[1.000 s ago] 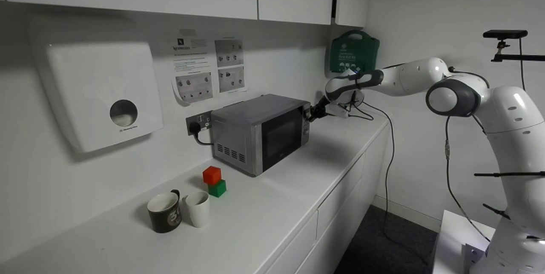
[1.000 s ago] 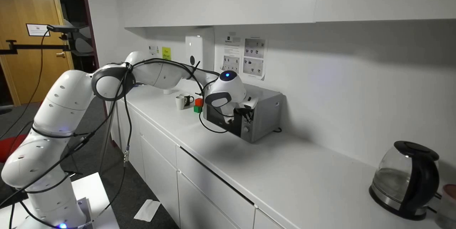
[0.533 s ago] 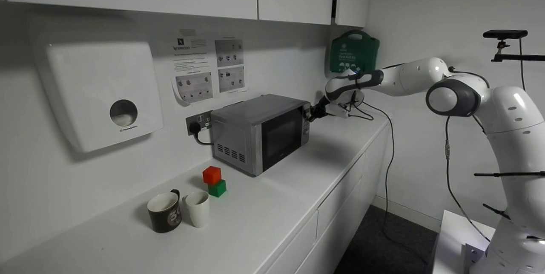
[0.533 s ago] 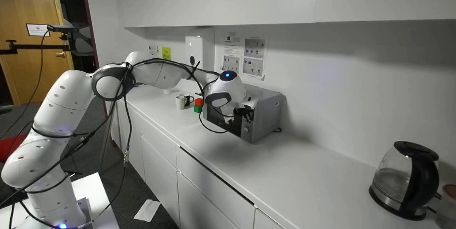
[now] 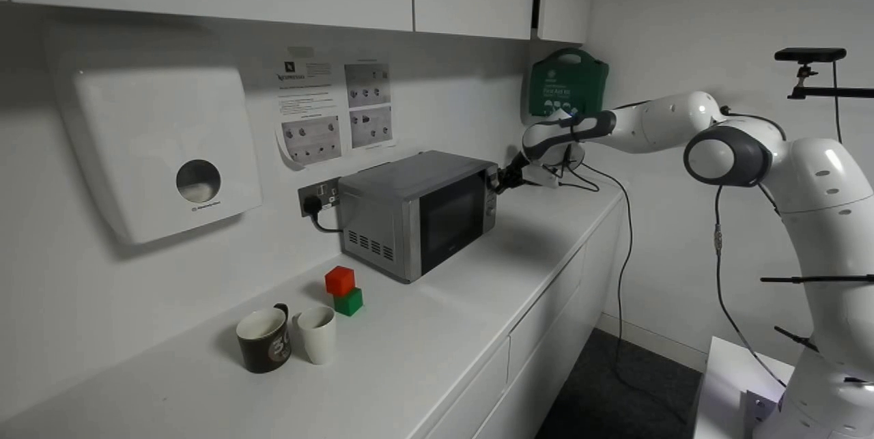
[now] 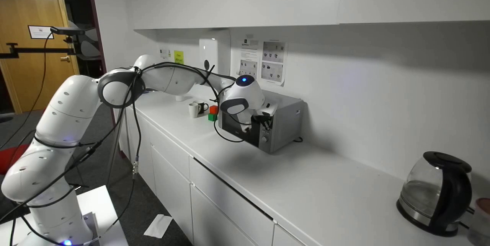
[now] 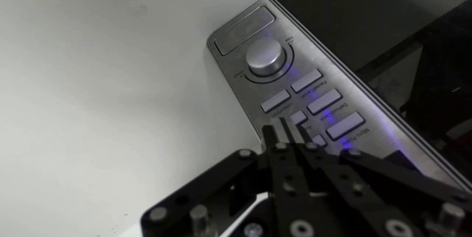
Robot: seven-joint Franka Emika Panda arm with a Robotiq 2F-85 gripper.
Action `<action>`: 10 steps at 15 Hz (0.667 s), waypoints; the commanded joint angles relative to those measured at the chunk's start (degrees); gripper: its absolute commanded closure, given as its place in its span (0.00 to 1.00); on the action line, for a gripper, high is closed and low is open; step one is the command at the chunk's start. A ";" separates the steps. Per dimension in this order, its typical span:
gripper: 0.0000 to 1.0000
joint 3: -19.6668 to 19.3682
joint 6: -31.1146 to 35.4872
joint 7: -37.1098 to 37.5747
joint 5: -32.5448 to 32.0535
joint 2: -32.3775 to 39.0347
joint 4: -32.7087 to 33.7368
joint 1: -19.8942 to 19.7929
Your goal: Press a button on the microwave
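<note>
Almost nothing had changed over the last second: the white jointed arm [image 5: 652, 127] had shifted only slightly, and the boxy grey-silver metal microwave [image 5: 417, 215] had not moved on the white bench [image 5: 437, 336]. Most likely a press was being lined up or held. The black jaws were clenched with nothing between them. The microwave stood directly before them, its narrow brushed-silver control panel [image 7: 311, 58] facing the pale fingertips [image 7: 279, 132], which partly hid a small rectangular grey button [image 7: 299, 117]; contact could not be told.
</note>
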 commanded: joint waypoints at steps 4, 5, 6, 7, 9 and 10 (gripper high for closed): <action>1.00 1.89 -0.44 0.13 -2.01 -0.30 2.44 -0.71; 1.00 1.95 -0.57 0.11 -2.55 -0.20 2.75 -0.58; 1.00 2.00 -0.71 0.12 -3.11 -0.11 3.00 -0.53; 1.00 1.95 -0.93 0.30 -3.72 0.01 3.37 -0.41; 1.00 2.13 -1.37 0.33 -4.57 0.19 4.01 -0.34; 1.00 2.27 -1.66 0.27 -4.87 0.24 4.29 -0.36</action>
